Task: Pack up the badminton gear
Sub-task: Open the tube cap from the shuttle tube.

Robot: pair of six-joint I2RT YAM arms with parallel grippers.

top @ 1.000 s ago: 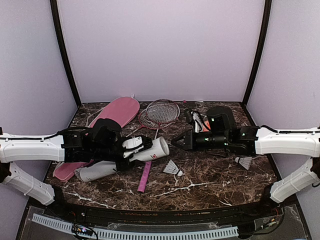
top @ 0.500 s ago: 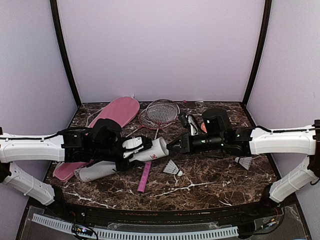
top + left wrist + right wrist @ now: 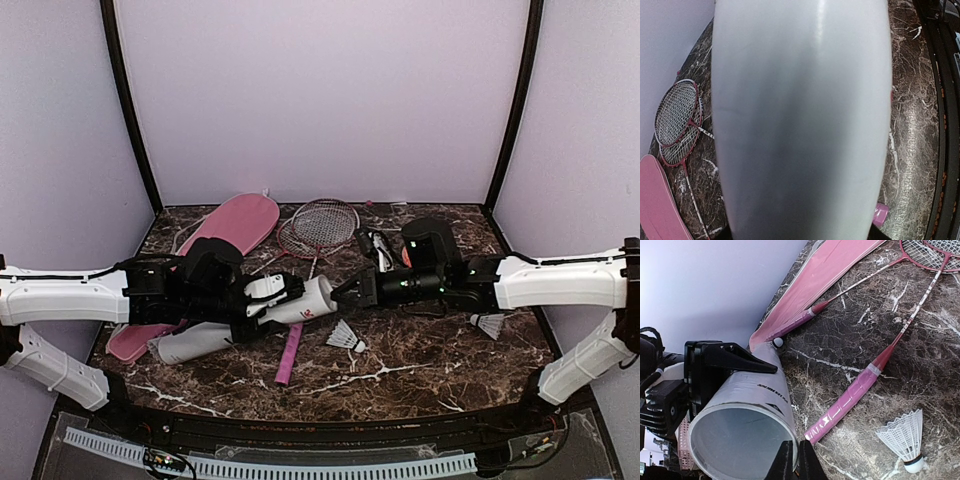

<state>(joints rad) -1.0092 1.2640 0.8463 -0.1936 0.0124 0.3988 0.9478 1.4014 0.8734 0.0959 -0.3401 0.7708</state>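
1. While the left gripper (image 3: 266,297) clamps the white tube (image 3: 312,297) level, mouth toward the other arm, the right gripper (image 3: 792,462) sits at that rim — fingers nearly shut on the edge of the tube's lid.
2. Tube opening, apparently; next, the lid wants pulling off the mouth.

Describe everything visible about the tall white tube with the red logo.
The tall white red-logo tube is a matte cylinder, cardboard or plastic by its look, with black lettering along its side and a red mark near its mouth. The mouth is covered by a pale translucent lid, which hides the inside. It is held roughly level over the marble table, clamped around its body by the left gripper, lidded end facing the right gripper, whose nearly shut fingertips hold the lid's edge at its rim.
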